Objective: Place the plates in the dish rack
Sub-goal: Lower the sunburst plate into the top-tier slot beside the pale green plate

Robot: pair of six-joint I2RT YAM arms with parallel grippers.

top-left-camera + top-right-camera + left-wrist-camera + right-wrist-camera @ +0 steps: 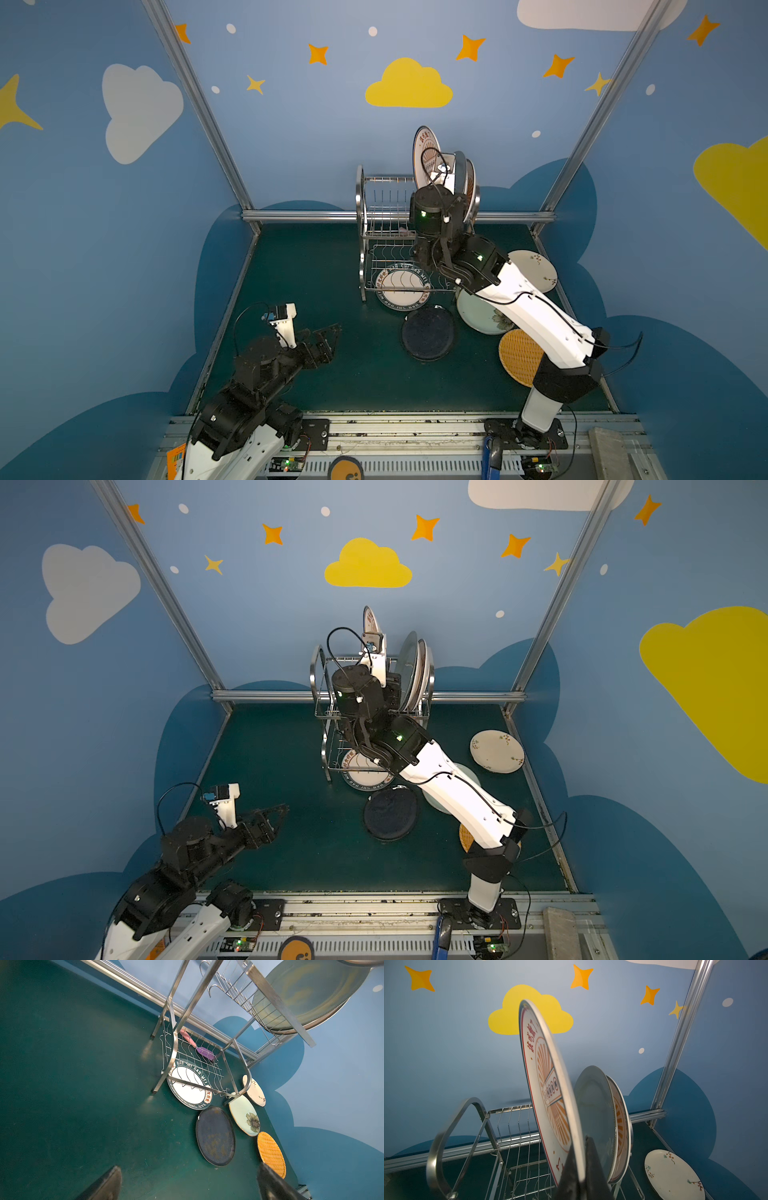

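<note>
Nearest, the left gripper (332,343) was held wide open above the mat (311,270). Beyond, the woven tan plate (519,361) and pale green plate (473,316) were partly covered by the right arm (536,320). Farthest, the white, orange-rayed sunburst plate (548,1088) was pinched on edge by the right gripper (581,1165) over the dish rack (384,232), with free upper slots beside it.

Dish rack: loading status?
Right end effector shut on sunburst plate, edge-up at dish rack's upper tier beside two racked plates. Left end effector open, over table. Five plates lie flat, one partly under the rack. Free upper slots look clear.
</note>
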